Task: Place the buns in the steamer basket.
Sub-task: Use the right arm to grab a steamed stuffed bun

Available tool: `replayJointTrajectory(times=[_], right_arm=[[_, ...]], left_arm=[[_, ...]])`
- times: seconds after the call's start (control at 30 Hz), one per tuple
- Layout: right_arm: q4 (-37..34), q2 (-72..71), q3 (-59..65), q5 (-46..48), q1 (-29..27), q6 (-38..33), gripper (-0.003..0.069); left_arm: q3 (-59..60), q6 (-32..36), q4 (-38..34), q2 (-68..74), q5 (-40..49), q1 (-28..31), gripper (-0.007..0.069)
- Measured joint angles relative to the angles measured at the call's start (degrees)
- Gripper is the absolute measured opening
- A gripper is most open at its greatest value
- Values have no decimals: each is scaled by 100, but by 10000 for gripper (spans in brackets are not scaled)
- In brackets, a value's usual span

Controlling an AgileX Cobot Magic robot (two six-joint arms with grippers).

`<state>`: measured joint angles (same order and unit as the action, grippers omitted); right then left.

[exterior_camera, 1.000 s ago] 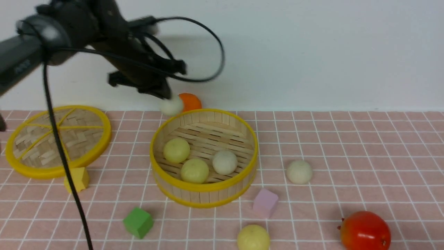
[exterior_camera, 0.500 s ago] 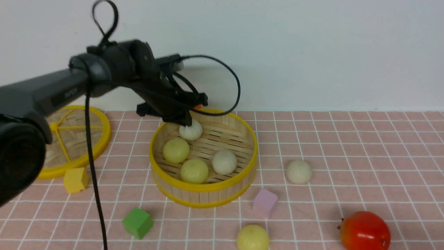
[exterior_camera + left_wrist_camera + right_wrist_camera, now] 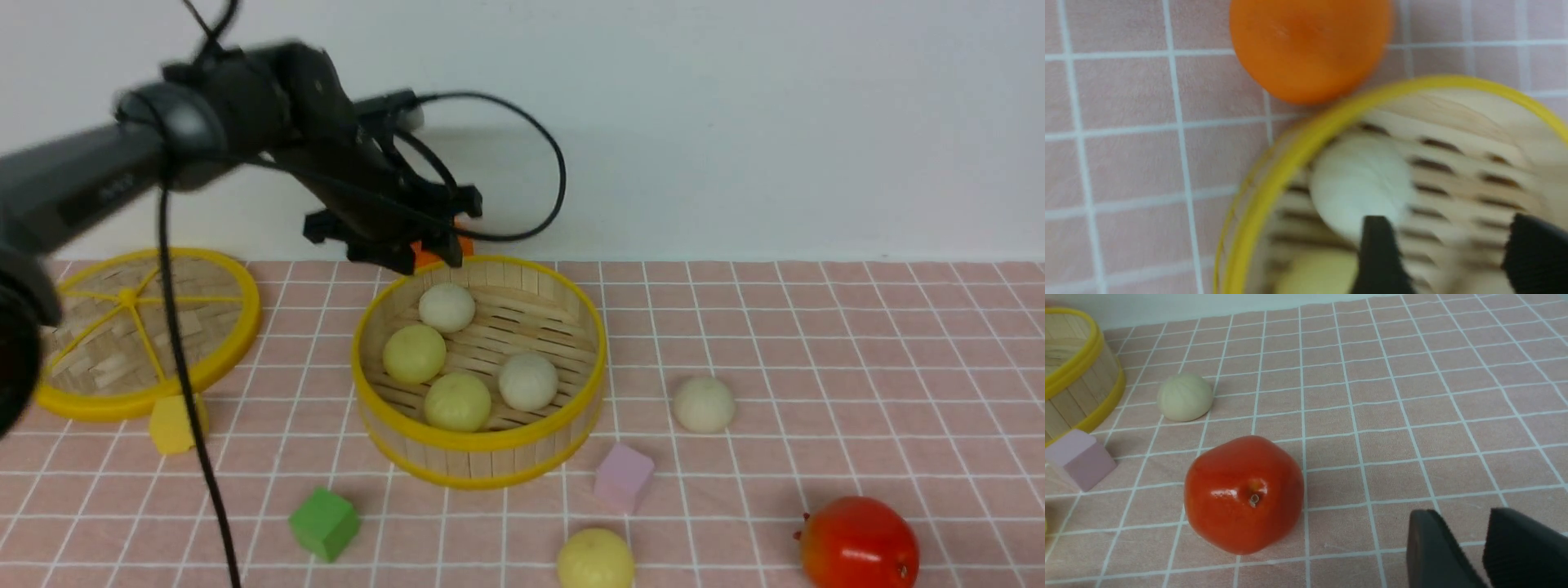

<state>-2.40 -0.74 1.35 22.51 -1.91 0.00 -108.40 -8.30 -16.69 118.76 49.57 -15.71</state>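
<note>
Buns [image 3: 457, 401] lie four together on the slatted floor of the steamer basket [image 3: 483, 445], which stands at the centre of my front view. The far bun [image 3: 446, 306], off-white, rests near the back wall. Two pale yellow ones sit left and front of the middle, and a second off-white one is just to their right. Two more are outside on the pink checked cloth [image 3: 857, 343]. The loose off-white bun [image 3: 704, 403] is right of the basket and apart from it, and the loose yellow bun [image 3: 596, 559] is at the bottom edge of the frame. My left gripper [image 3: 424, 257] hangs over the basket's back rim, left of centre in the upper half. On its wrist camera I see the two black fingers [image 3: 1378, 253] spread wide, with the far bun lying free on the slats just beside one of them. An orange ball [image 3: 1310, 45] sits right against the rim outside, mostly hidden behind the gripper in the front view. My right gripper [image 3: 1466, 516] shows only on its own camera, its fingers slightly parted and nothing between them. It hovers low over the cloth near the red fruit [image 3: 859, 543], which is at the lower right of the front view. A flat woven lid [image 3: 82, 359] lies at the left edge, a yellow block [image 3: 171, 425] just below it. A green block [image 3: 325, 523] and a pink block [image 3: 624, 478] sit in front of the basket.
</note>
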Motion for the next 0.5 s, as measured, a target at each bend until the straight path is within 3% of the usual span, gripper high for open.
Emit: replayJointTrajectory(times=[0.13,0.3,0.4,0.5], right_arm=[[0,0,0,0,0,0,239],[0,0,0,0,0,0,239],[0,0,0,0,0,0,239],[0,0,0,0,0,0,239]], left_arm=[[0,0,106,-833,797,0,525],[7,-5,152,-2180,1944,0,510],[182,-5,152,-2931,2062,0,467],[792,-74,152,-4063,2062,0,368]])
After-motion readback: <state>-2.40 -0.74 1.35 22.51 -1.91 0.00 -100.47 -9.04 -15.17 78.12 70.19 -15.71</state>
